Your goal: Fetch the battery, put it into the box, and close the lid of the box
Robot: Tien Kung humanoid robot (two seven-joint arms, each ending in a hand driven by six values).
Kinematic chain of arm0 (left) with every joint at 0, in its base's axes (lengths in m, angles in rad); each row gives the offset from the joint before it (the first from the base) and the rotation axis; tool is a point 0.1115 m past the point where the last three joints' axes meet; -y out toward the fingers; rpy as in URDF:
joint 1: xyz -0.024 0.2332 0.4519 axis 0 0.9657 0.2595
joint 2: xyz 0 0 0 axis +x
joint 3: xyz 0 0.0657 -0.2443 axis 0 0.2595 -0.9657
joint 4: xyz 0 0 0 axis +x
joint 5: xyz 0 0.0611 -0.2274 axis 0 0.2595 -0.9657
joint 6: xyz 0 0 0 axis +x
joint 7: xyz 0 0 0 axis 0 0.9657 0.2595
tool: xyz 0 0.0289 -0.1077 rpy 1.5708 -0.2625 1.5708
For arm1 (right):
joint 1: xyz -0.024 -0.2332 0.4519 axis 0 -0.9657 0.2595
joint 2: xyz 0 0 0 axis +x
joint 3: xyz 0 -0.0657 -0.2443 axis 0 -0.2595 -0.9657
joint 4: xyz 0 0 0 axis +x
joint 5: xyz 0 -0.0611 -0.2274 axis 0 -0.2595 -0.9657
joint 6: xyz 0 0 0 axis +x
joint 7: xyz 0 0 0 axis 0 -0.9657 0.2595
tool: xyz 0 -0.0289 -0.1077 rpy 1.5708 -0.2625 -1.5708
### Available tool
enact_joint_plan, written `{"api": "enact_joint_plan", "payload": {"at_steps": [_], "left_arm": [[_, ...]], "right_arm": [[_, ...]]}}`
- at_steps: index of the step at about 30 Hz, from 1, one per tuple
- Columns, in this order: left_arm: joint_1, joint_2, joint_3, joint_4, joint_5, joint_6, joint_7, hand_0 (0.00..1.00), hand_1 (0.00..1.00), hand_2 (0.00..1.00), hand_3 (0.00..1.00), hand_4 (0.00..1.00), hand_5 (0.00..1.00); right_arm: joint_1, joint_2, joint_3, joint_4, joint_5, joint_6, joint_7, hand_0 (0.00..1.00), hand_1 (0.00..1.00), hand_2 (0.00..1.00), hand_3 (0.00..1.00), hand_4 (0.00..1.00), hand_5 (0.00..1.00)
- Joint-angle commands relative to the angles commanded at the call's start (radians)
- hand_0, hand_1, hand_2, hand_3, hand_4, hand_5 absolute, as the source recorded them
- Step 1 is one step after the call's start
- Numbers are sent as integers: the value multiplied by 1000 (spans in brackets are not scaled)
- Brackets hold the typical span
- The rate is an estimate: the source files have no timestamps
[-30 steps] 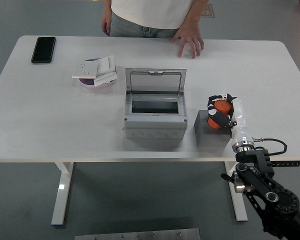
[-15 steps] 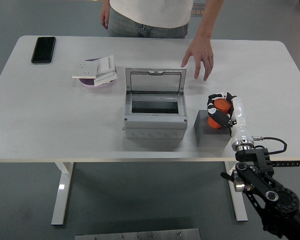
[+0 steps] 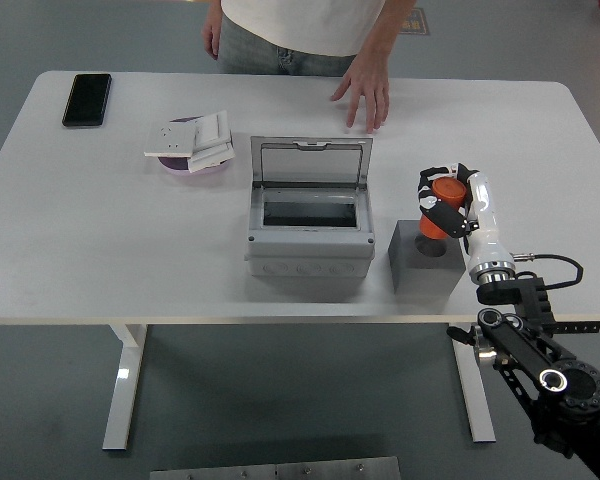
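- We see bright, even light from overhead on the table (image 3: 100,230).
- Shadows are soft and short beside the box (image 3: 308,235).
- The picture is sharp, without glare.

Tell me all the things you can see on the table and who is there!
Battery: 1, orange, held just above the dark block at the table's right.
Block: 1, dark grey, right of the box, near the front edge.
Box: 1, light grey, table centre, lid standing open at the back.
Phone: 1, black, far left corner.
Dish: 1, pinkish, left of the box, under the white pieces.
White pieces: a few, white, stacked on the dish.
Table: 1, white.
Person's hand: 1, over the table's far edge, behind the box.
Right hand: 1, black and white, fingers curled round the battery.
Left hand: not in view.
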Motion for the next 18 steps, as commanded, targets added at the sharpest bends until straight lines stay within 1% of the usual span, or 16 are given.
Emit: {"api": "enact_joint_plan", "payload": {"at_steps": [4,5,9,10,11,16,17,18], "left_arm": [[-1,4,2,0,-7,1,-2,582,752,593,550,561,63],[-1,4,2,1,-9,1,-3,582,752,593,549,562,64],[-1,6,8,1,-19,0,-7,582,752,593,549,562,64],[-1,6,9,1,-20,0,-8,582,752,593,549,562,64],[-1,6,10,1,-22,0,-8,582,752,593,549,563,66],[2,7,12,1,-30,2,-9,582,752,593,549,563,66],[2,8,11,1,-30,2,-9,582,752,594,549,563,67],[1,8,11,1,-30,2,-9,582,752,594,549,563,67]], "right_arm": [[27,-33,4,53,-46,10,-57,342,352,365,371,388,2],[33,-40,5,63,-59,13,-70,304,318,349,349,313,2],[57,-69,8,101,-130,31,-134,304,318,349,349,313,2],[61,-74,8,109,-148,35,-150,304,318,349,349,313,2],[65,-79,7,118,-170,40,-170,271,270,335,339,230,2],[78,-92,-3,153,-277,66,-255,271,270,335,339,230,2],[81,-93,-6,159,-301,71,-269,245,250,325,331,199,2],[83,-94,-10,165,-320,75,-281,245,250,325,331,199,2]]}}
